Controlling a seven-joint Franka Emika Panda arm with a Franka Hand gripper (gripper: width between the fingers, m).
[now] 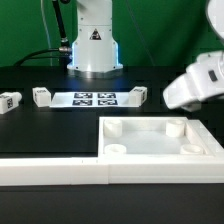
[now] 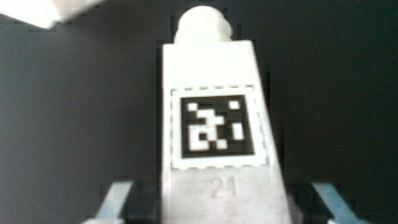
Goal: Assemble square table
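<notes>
The gripper [image 2: 222,208] straddled a tagged leg [image 2: 214,110] lengthwise, a finger on either flank, and was clenched on it. That hold would likely leave the leg's rounded tip free. The arm's wrist hung blurred at the exterior view's right, near the square table slab [image 1: 160,142], which lay rim-up at lower right against the barrier wall [image 1: 50,170], probably braced against sliding.
</notes>
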